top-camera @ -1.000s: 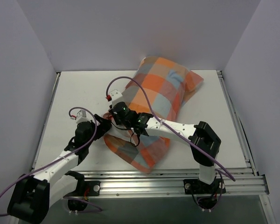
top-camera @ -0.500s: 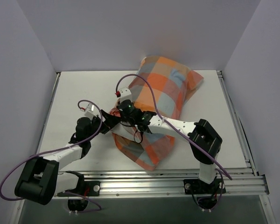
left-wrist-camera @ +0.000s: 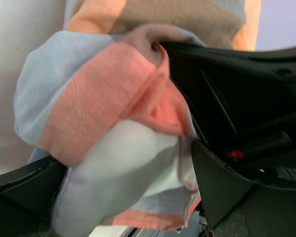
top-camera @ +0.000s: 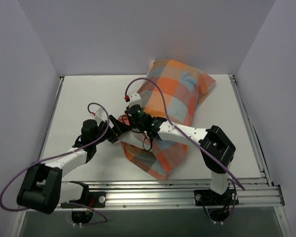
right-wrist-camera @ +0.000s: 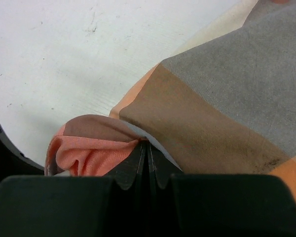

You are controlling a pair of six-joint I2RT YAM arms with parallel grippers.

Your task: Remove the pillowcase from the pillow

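The checked orange, blue and grey-brown pillowcase (top-camera: 173, 101) covers a long cushion lying slantwise on the table. My right gripper (top-camera: 125, 121) reaches across to its near left end and is shut on a fold of the pillowcase (right-wrist-camera: 222, 89); the right gripper (right-wrist-camera: 148, 148) pinches the cloth's edge between its fingertips. My left gripper (top-camera: 114, 130) is open just left of it. In the left wrist view the white pillow (left-wrist-camera: 116, 165) bulges out of the pulled-back pillowcase (left-wrist-camera: 96, 94) between the wide fingers of the left gripper (left-wrist-camera: 128, 157). The black right gripper (left-wrist-camera: 237, 84) is close above.
The white table (top-camera: 79, 98) is walled in at the back and on both sides. An aluminium rail (top-camera: 187, 190) runs along the front edge by the arm bases. Purple cables (top-camera: 158, 96) loop over both arms and over the cushion.
My left gripper has moved up and right to the pillow's near end. The right gripper drew the pinched cloth slightly right, and the cushion's near end shifted with it.
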